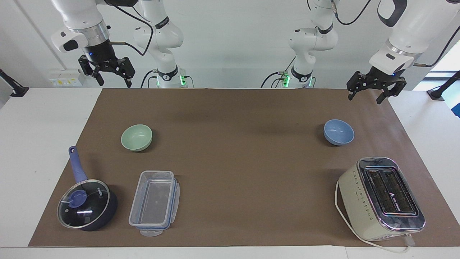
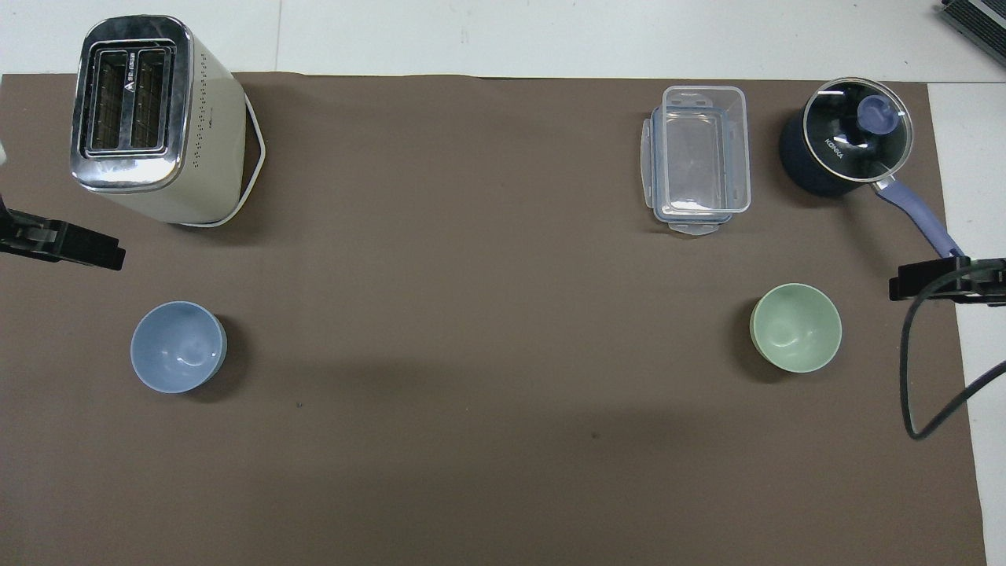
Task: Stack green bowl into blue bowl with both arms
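Observation:
The green bowl (image 1: 136, 137) stands upright and empty on the brown mat toward the right arm's end; it also shows in the overhead view (image 2: 795, 327). The blue bowl (image 1: 339, 132) stands upright and empty toward the left arm's end, also in the overhead view (image 2: 178, 347). The two bowls are far apart. My right gripper (image 1: 114, 83) hangs open and empty in the air over the mat at its own end. My left gripper (image 1: 365, 99) hangs open and empty over the mat at its own end. Neither touches a bowl.
A cream toaster (image 1: 381, 198) with its cord stands farther from the robots than the blue bowl. A clear lidded plastic container (image 1: 154, 199) and a dark blue saucepan with a glass lid (image 1: 86, 203) stand farther from the robots than the green bowl.

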Robot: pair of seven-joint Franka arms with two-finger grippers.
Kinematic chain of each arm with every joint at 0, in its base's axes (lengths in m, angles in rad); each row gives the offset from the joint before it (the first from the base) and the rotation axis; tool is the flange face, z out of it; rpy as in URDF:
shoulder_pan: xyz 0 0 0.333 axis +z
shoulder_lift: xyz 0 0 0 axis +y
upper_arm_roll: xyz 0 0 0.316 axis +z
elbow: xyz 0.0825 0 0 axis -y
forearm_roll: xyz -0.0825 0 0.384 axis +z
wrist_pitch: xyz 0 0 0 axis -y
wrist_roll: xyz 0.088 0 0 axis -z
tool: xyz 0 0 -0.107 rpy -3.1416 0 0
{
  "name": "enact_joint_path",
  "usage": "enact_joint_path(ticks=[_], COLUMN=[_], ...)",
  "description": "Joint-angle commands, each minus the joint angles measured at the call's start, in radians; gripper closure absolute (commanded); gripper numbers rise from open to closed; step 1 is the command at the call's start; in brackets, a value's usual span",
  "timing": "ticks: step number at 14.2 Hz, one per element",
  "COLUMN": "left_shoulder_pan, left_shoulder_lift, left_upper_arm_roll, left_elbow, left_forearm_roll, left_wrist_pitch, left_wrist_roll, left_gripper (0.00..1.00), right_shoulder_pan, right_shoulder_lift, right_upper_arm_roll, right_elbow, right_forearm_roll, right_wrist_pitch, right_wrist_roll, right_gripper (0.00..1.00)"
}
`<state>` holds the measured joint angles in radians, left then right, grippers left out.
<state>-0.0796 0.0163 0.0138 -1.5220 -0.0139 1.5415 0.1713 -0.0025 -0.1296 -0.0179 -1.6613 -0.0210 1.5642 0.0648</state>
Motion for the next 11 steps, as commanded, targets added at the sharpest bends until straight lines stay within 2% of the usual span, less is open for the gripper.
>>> enact_joint_path(ticks=[1, 11], left_shoulder_pan=[-0.003, -0.014], left_shoulder_lift=[-0.010, -0.010], left_upper_arm_roll=[0.006, 0.005], left_elbow=[-0.013, -0.015], left_forearm_roll=[-0.011, -0.011], left_wrist_pitch=[-0.001, 0.003], left_wrist_roll=[0.014, 0.008], left_gripper=[0.00, 0.00], right_shoulder_pan=[-0.010, -0.010], right_shoulder_lift=[-0.004, -0.004], right_upper_arm_roll=[0.004, 0.003], right_elbow=[0.008, 0.008], right_forearm_roll=[0.018, 0.018], right_wrist_pitch=[-0.018, -0.018], right_wrist_roll=[-0.008, -0.008], right_gripper=[0.00, 0.00])
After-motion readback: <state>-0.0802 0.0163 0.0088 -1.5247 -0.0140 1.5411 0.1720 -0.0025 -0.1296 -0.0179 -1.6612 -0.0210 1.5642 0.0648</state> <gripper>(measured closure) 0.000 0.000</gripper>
